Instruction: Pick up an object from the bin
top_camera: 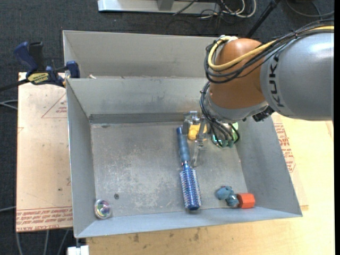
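In the bin [133, 97]: blue brush [188, 187], bristles toward the front wall, handle toward the back. Just right of the brush handle: claw [198, 142], low; released or clenched, cannot tell. Right of the brush bristles: grey-and-orange toy [235, 198]. Far left of the brush: shiny ball [102, 209].

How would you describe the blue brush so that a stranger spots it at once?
Find the grey metal bin and look at the middle of its floor. There lies a blue brush with a bristly cylindrical head, handle towards the far wall. It alone is long and thin.
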Robot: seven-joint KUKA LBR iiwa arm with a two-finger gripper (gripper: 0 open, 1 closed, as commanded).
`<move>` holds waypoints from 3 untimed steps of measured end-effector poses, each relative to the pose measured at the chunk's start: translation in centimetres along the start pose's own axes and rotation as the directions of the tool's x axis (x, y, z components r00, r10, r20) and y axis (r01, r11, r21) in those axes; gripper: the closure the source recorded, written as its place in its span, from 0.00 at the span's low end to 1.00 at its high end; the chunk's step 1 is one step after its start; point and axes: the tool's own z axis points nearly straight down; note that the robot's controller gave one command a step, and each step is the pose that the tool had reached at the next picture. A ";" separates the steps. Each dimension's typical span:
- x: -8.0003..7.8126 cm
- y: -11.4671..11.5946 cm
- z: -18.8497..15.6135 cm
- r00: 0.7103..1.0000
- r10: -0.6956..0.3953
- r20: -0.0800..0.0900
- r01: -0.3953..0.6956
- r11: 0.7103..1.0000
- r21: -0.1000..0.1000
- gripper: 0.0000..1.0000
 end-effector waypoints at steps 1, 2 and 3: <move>5.6 -8.9 9.5 0.912 -0.411 0.000 0.411 0.912 0.002 0.00; 9.6 -14.5 8.1 0.835 -0.551 0.011 0.551 0.835 0.008 0.00; 9.7 -14.4 8.2 0.833 -0.553 0.006 0.553 0.833 0.003 1.00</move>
